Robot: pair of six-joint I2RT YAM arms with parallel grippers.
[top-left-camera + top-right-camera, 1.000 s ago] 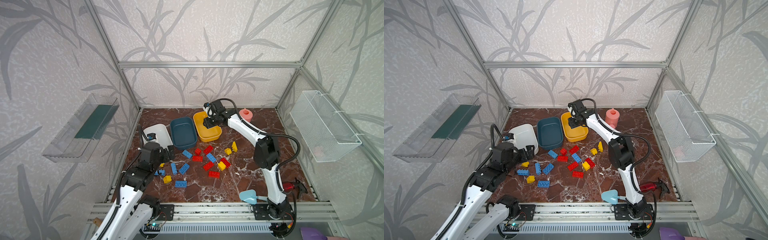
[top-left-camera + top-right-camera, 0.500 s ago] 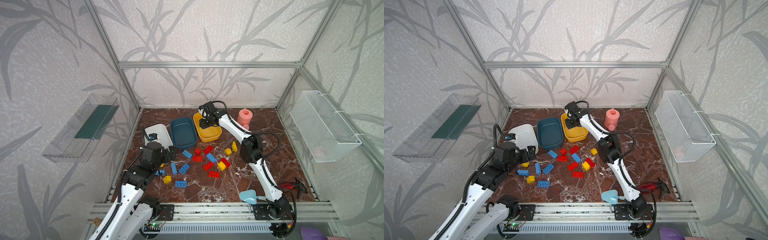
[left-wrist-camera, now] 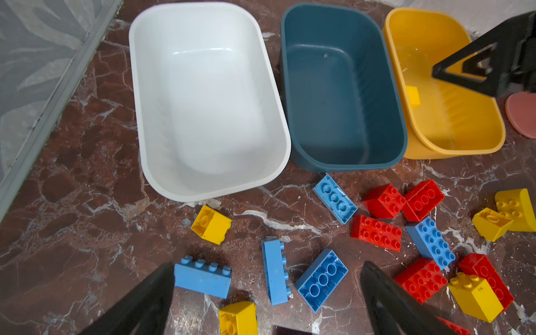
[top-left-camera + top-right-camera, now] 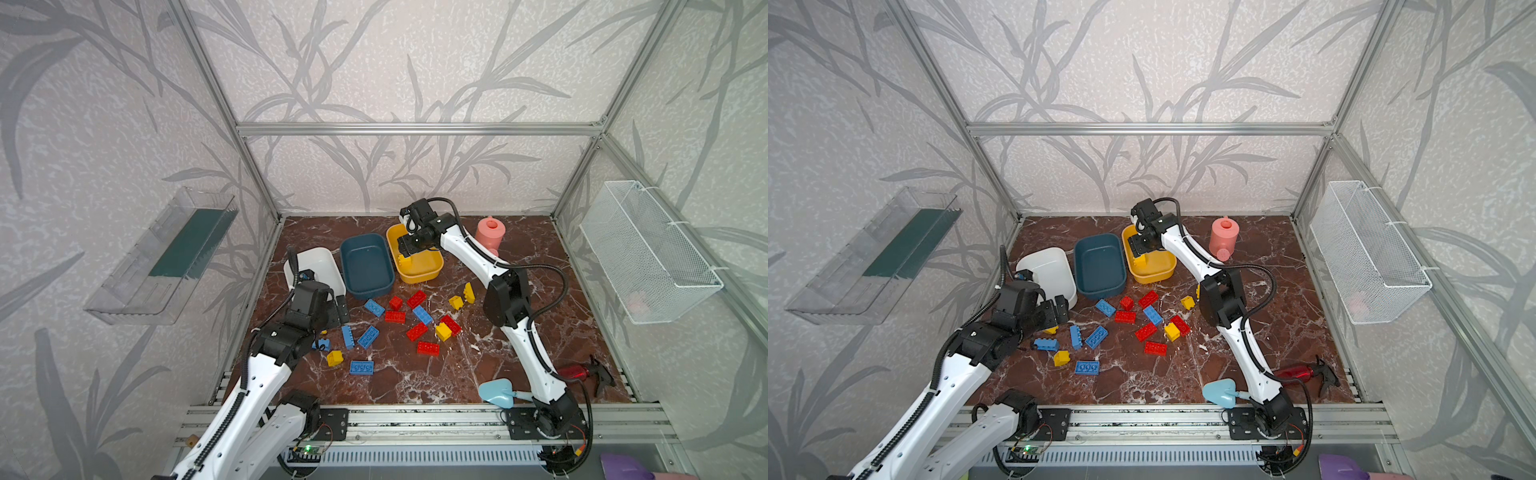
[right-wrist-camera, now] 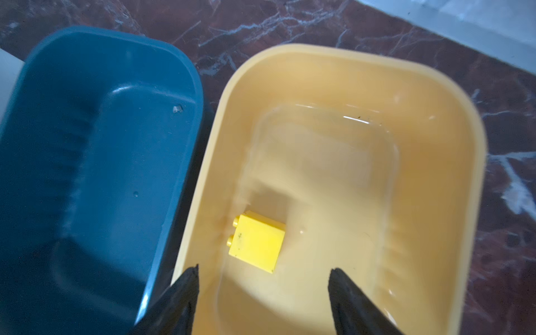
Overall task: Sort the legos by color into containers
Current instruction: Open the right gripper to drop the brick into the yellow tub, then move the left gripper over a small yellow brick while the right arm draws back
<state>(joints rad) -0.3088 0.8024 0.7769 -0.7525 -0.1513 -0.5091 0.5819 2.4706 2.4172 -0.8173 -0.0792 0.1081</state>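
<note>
One yellow brick (image 5: 256, 242), clearest by wrist, lies under parted, empty right end effector (image 5: 264, 269).

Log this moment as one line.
right gripper: open, over yellow tub | yellow brick: lying in yellow tub | left gripper: open, near blue bricks

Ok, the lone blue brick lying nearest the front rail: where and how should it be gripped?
Pinch the blue brick across its two long sides at mid-length, coming straight down from above. It lies flat with bare table all round, so the narrow width suits the grip and nothing blocks that approach. The open left end effector looks nearest.
</note>
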